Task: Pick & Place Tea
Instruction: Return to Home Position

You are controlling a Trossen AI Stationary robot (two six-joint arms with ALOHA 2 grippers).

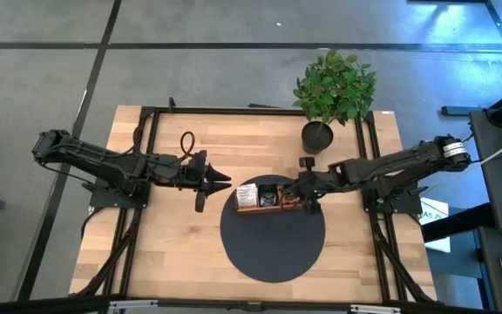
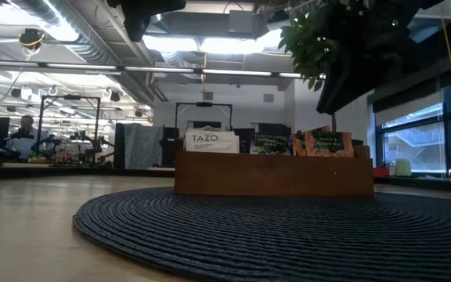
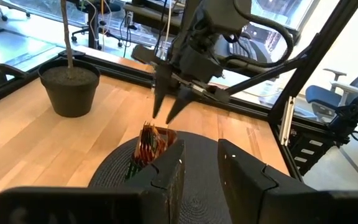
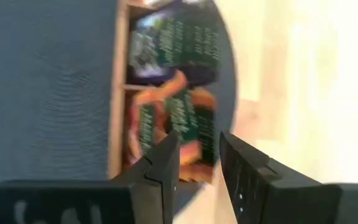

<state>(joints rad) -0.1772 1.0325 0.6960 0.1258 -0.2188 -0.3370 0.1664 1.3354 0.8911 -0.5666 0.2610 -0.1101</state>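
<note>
The tea sachets stand on edge in the brown wooden tray [image 1: 253, 209], which sits on a dark round mat [image 1: 273, 249]. White TAZO sachets [image 2: 210, 141] fill one end, dark green-printed ones [image 2: 271, 143] the middle, orange ones [image 2: 327, 144] the other end. My right gripper [image 1: 298, 194] hangs open above the orange end, fingers pointing down, and shows in the left wrist view [image 3: 168, 117] clear of the orange sachets [image 3: 149, 144]. My left gripper [image 1: 223, 181] waits open above the table just left of the tray.
A potted plant [image 1: 334, 87] stands in a black pot [image 1: 316, 135] at the table's far edge, close behind my right arm. Bare wood lies left of the mat and toward the near edge. Office furniture and a distant person [image 2: 25, 129] show beyond the table.
</note>
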